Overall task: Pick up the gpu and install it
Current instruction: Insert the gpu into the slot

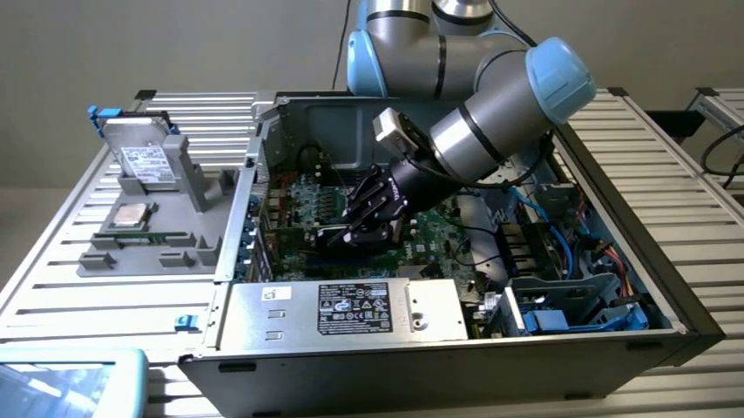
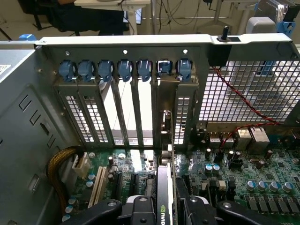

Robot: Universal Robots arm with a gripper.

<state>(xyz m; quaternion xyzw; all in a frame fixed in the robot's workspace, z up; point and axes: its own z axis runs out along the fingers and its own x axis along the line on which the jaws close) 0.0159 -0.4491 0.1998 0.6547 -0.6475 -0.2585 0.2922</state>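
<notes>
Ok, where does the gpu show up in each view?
Exterior view: gpu mid-case, mostly hidden under the gripper.
Wrist view: gpu edge-on between the fingers, its bracket against the rear slots.
Shared landmark: the green motherboard.

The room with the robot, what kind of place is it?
Probably a robotics lab: a robot arm reaches into an open computer case on a slatted metal table, with spare parts in a grey holder beside.
</notes>
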